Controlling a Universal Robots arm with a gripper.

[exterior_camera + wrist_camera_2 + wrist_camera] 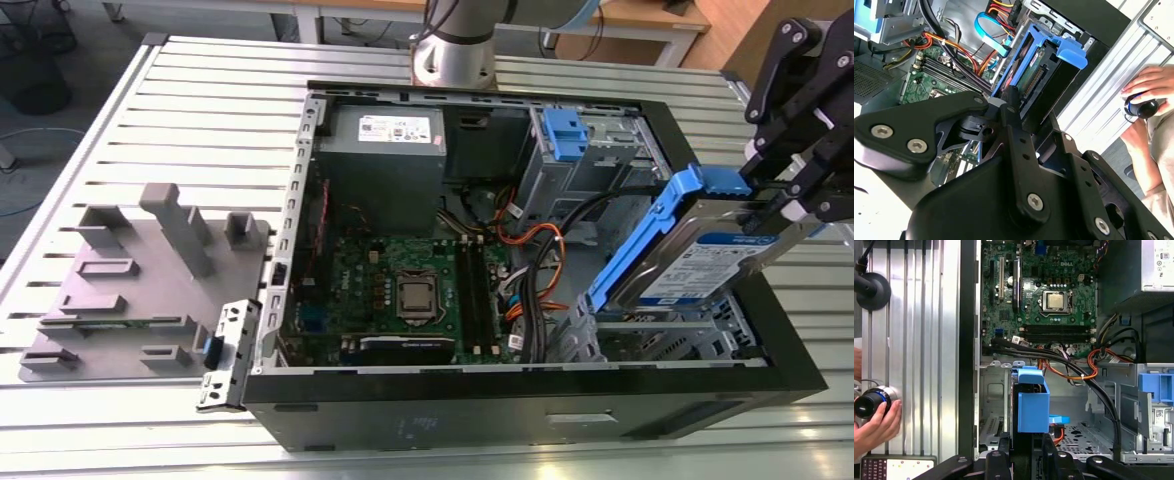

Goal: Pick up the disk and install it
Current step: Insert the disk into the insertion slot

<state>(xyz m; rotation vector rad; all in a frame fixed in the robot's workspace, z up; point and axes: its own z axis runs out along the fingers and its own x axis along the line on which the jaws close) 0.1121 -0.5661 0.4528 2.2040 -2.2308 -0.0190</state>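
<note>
The disk (pixel 707 262) is a silver drive with a blue-and-white label in a blue plastic carrier frame. It hangs tilted over the open computer case (pixel 534 375), at the corner on the exterior view's right. My gripper (pixel 787 205) is shut on its upper end. In both wrist views the blue carrier of the disk (pixel 1041 70) (pixel 1033 405) sticks out past the black fingers (pixel 1010 112). The gripper (pixel 1026 452) holds it just above a grey metal bay (pixel 996 410) inside the case. The disk's lower edge is close to that bay; whether they touch is hidden.
Inside the case lie the green motherboard (pixel 400 290), the grey power supply (pixel 387 140), a drive cage with a blue handle (pixel 567 135) and loose orange and black cables (pixel 534 240). A grey fixture (pixel 134 280) stands beside the case. A person's hand (pixel 874 425) grips a knob.
</note>
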